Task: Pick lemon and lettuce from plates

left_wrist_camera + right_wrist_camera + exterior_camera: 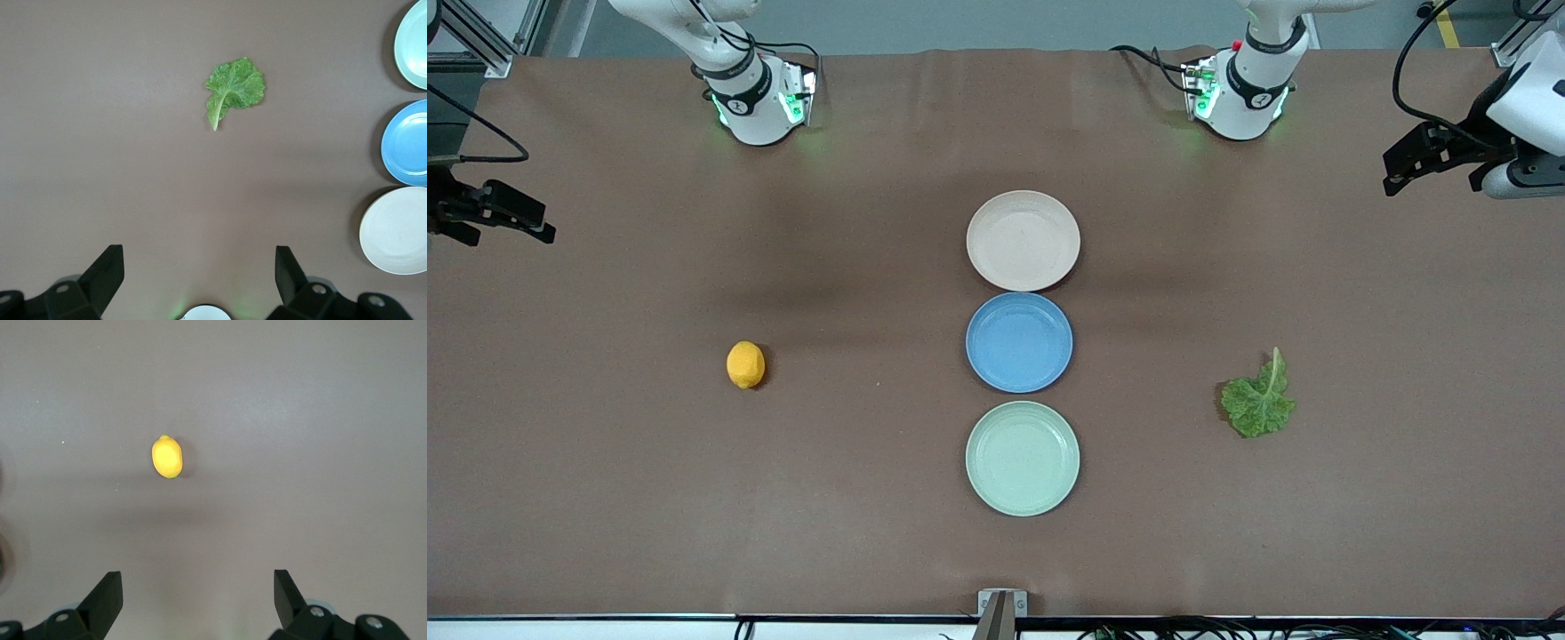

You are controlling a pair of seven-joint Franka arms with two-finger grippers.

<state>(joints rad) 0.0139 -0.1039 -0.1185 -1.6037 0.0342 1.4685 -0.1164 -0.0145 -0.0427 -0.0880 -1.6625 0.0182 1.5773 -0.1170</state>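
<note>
The lemon [745,364] is seen lying on its side on the bare table [605,498], toward the right arm's end, at about 9 o'clock from the blue plate [1019,342] and well apart from it; it is not on any plate. The lettuce [1259,402] lies flat on the table toward the left arm's end, at roughly 3 o'clock from the blue plate, its pale rib pointed toward the arm bases. The three plates are lined up touching or nearly so: the beige plate [1023,240] at 12 o'clock from the blue one, the mint plate [1022,458] at 6 o'clock, all three bare. The task words and the scene disagree: nothing is left to lift off a plate, so the picking is judged either done or wrongly worded. The right gripper [197,600] is held high over the table's right-arm end, fingers spread wide and empty, with the lemon framed ahead of it in its wrist view. The left gripper [200,273] hangs over the left-arm end, likewise spread and holding nothing, the lettuce centred ahead. Each arm appears parked clear of the plates, probably so the high camera is kept unobstructed. The thin leaf is judged hard to pinch off a flat surface.
</note>
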